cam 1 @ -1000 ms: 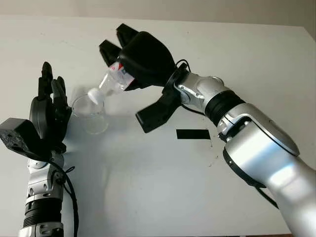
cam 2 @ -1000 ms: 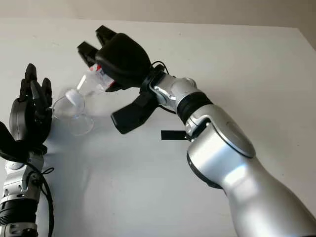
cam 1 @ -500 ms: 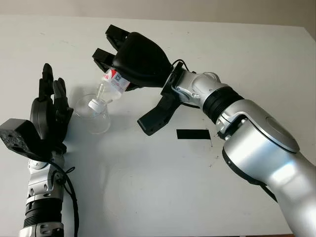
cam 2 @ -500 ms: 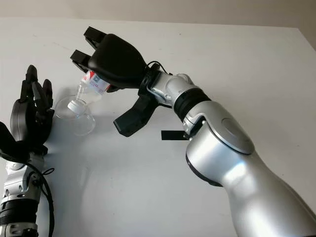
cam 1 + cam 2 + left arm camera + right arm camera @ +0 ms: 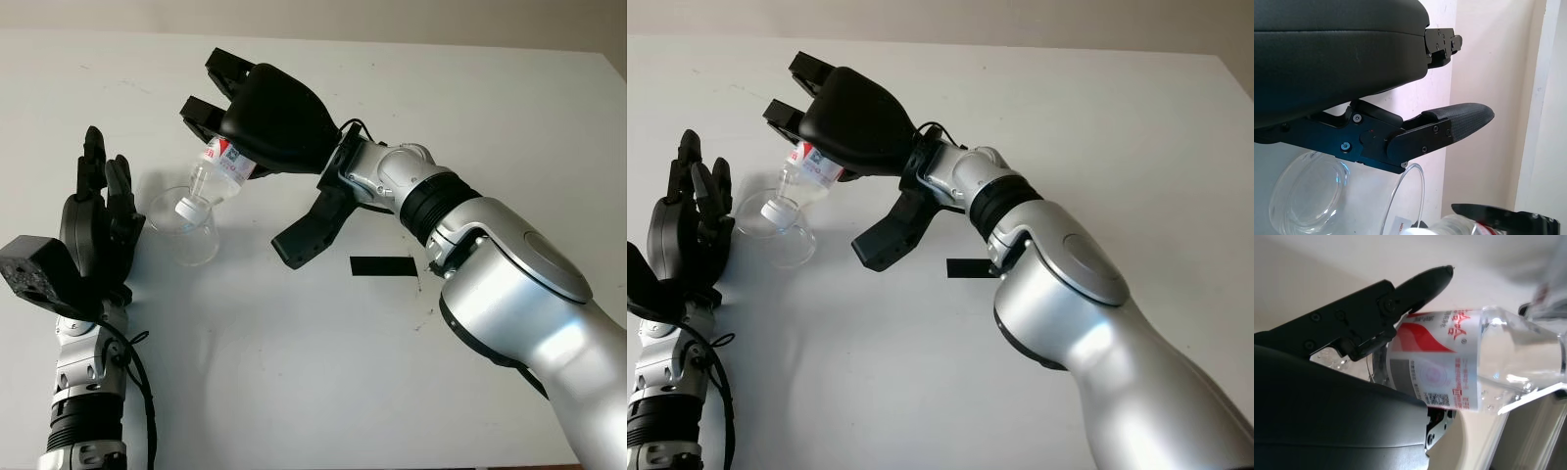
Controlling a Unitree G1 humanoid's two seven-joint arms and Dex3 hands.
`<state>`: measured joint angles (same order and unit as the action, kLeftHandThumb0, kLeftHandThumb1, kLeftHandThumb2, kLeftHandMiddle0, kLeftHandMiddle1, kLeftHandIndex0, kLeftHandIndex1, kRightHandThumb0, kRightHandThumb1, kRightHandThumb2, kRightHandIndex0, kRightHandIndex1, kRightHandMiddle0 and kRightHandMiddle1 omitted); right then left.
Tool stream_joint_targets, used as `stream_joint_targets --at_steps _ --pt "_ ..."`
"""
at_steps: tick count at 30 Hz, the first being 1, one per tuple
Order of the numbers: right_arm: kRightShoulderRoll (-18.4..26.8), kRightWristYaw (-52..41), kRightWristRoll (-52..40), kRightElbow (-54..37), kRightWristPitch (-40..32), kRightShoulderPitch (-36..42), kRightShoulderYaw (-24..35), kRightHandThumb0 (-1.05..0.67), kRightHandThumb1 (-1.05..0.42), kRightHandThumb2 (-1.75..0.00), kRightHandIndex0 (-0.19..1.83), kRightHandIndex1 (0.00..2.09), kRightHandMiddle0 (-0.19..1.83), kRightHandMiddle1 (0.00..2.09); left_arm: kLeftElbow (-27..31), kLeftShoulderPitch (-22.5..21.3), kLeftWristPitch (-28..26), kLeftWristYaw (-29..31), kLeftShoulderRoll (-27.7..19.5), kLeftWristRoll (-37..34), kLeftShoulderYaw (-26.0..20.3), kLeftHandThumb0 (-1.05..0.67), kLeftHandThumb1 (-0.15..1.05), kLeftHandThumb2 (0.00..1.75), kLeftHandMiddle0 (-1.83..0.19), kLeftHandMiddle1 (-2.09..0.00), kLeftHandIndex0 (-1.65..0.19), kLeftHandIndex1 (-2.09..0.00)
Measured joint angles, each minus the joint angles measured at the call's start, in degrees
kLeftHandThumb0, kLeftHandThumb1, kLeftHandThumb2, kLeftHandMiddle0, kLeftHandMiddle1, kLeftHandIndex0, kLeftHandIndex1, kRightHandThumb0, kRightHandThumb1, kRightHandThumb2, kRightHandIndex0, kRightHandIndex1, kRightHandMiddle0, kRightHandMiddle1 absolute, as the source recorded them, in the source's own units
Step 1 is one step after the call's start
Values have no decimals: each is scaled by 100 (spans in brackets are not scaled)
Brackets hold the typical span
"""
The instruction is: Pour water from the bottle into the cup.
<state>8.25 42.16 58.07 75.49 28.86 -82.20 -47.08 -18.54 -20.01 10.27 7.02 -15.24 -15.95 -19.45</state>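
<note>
White table (image 5: 294, 372) carries clear cup (image 5: 186, 230) near left edge; right hand (image 5: 269, 122) grips bottle (image 5: 217, 174), tilted, capped mouth over cup rim; left hand (image 5: 93, 230) open, just beside cup

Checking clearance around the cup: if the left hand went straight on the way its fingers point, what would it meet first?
Probably nothing: the left hand points past the cup beside it toward bare table; depth unclear.

Clear bottle (image 5: 217, 173), red-white label (image 5: 1442, 360)
</note>
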Motion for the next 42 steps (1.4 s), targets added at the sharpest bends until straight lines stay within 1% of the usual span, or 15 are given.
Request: stream_joint_targets --at_steps 2,3,4,5,8,10,17,20,23,24,28,30,35,38,42 --pt "-33 -406 -426 0 137 7 322 -24 -103 -6 85 209 33 202 0 0 0 13 0 -1 0 -71 105 70 4 -5 10 -8" --pt "-54 -601 -619 0 155 17 480 -24 -104 -6 85 209 27 189 0 0 0 12 0 -1 0 -72 105 70 4 -5 10 -8" --pt "-67 -801 -824 -2 162 31 644 -21 -104 -6 84 209 21 199 0 0 0 10 0 -1 0 -72 105 70 4 -5 10 -8" --pt "-75 -967 -994 -3 172 51 789 -15 -104 -6 85 209 23 204 1 0 0 7 0 0 -1 -72 105 70 4 -5 10 -8" --pt "-78 -1388 -1520 -15 197 112 1240 -8 -104 -7 92 209 51 209 1 0 0 4 0 1 -2 -72 105 69 4 -5 10 -8" --pt "-79 -1699 -1873 -27 216 164 1558 -9 -104 -15 101 209 68 209 1 -2 1 -1 -1 2 -2 -72 105 69 3 -5 9 -9" --pt "-135 -2959 -3223 -38 78 430 2717 -12 -102 -27 116 209 85 209 1 -2 4 33 -2 -4 -6 -71 105 70 4 -5 10 -8" --pt "-266 -3519 -3984 -84 -54 604 3376 -13 -102 -30 118 209 92 209 1 -2 4 55 -2 -5 -9 -72 105 69 3 -6 10 -8" --pt "-388 -4217 -4819 -184 -417 779 4062 -16 -104 -30 125 209 108 209 1 -2 4 55 -2 -7 -18 -72 105 69 2 -6 9 -9" --pt "-423 -4542 -5200 -243 -612 842 4345 -15 -105 -32 134 209 113 209 1 -2 4 55 -2 -7 -22 -72 105 68 3 -6 9 -9" --pt "-523 -5739 -6731 -534 -1833 1038 5520 -15 -105 -36 162 209 127 209 2 -1 4 74 -4 -7 -52 -71 105 69 4 -5 10 -8" --pt "-510 -6153 -7265 -822 -2367 1224 5918 -16 -105 -37 167 209 130 209 2 0 4 111 -3 -42 -77 -71 105 69 3 -5 11 -8" --pt "-443 -6536 -7617 -1873 -3200 1969 6110 -19 -105 -37 170 209 133 209 1 0 6 192 -3 -127 -102 -69 105 70 4 -5 12 -8" --pt "-325 -6627 -7562 -2734 -3621 2520 5942 -21 -105 -36 171 209 134 209 0 -1 5 215 -3 -129 -102 -69 105 71 4 -5 12 -8" --pt "-66 -6731 -7340 -4035 -3959 3349 5625 -23 -105 -34 165 209 123 209 10 0 -21 208 0 -125 -91 -69 105 71 5 -5 13 -7"
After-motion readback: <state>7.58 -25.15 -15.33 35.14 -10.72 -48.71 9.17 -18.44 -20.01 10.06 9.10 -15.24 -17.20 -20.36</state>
